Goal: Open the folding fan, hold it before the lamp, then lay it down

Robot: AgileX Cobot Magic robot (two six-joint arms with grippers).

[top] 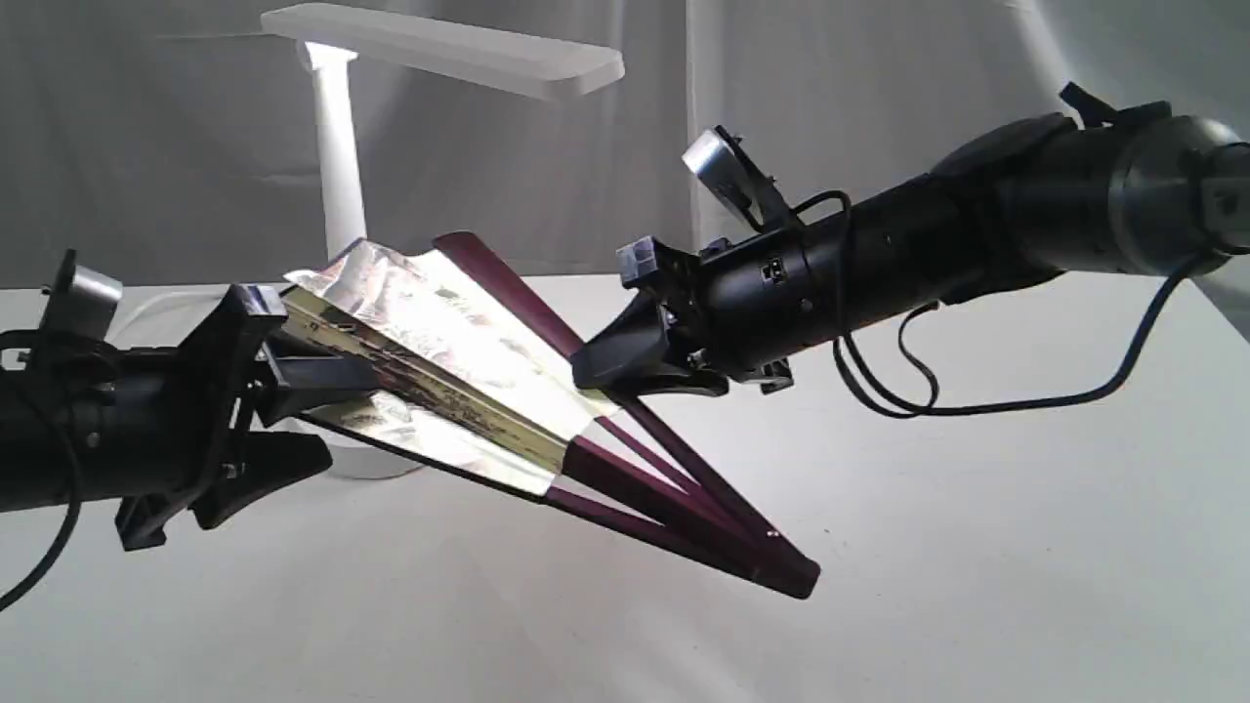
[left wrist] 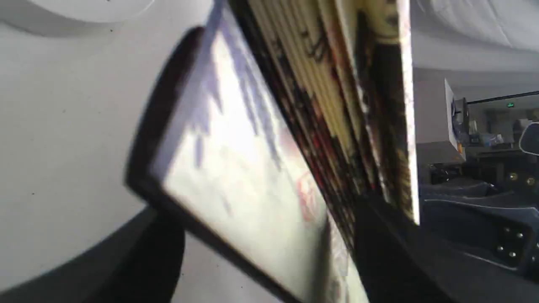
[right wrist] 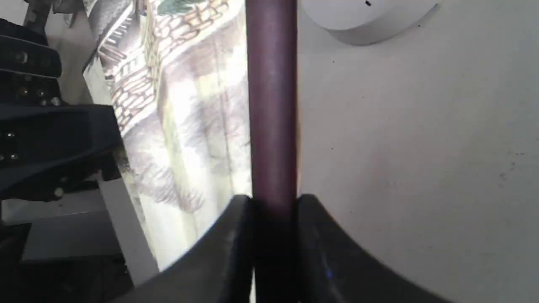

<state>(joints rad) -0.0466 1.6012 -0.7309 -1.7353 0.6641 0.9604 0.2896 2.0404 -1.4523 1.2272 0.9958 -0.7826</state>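
Note:
The folding fan (top: 459, 332) hangs partly spread above the table, its cream printed leaf lit and its maroon ribs meeting at a pivot low on the right. My right gripper (top: 596, 376) is shut on the upper maroon guard rib (right wrist: 271, 105), one finger on each side. My left gripper (top: 347, 418) stands open at the fan's wide end. One finger reaches in among the pleats (left wrist: 320, 105) and the other sits below the lower guard without touching it. The white lamp (top: 337, 166) stands behind the fan, its bar head (top: 439, 44) above.
The lamp's round base (right wrist: 362, 17) rests on the white table (top: 977, 586) behind the fan. A black cable (top: 977, 402) droops under my right arm. A grey curtain (top: 879, 98) closes the back.

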